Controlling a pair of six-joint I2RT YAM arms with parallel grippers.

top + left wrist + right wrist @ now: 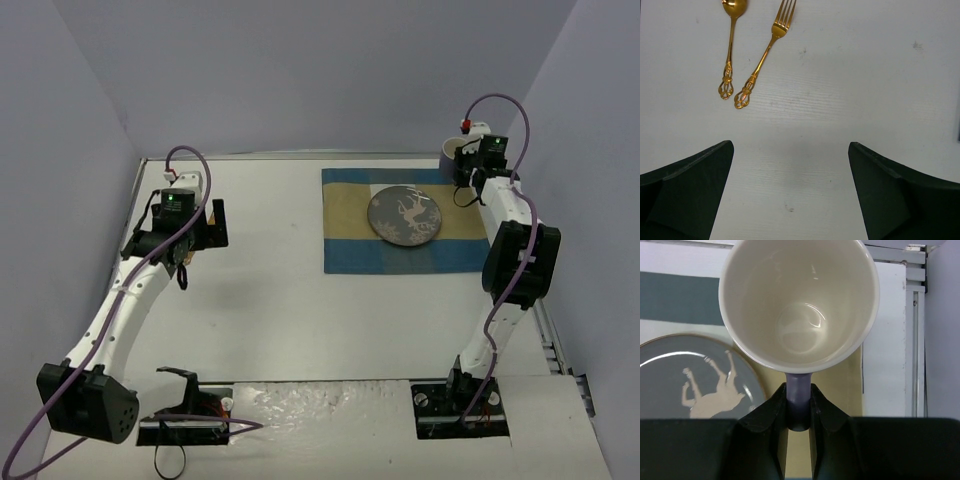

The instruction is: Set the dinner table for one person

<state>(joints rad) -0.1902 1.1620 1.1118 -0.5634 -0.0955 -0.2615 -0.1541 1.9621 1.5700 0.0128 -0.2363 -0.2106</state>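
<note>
One plate [404, 216] lies near the gripped mug [799, 305].

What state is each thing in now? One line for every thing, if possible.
mug: empty, held by its handle.
right end effector: shut on the mug handle.
left end effector: open, holding nothing.
plate: empty, flat on the placemat.
placemat: spread flat on the table.
spoon: lying on the table, free.
fork: lying beside the spoon, free.
</note>
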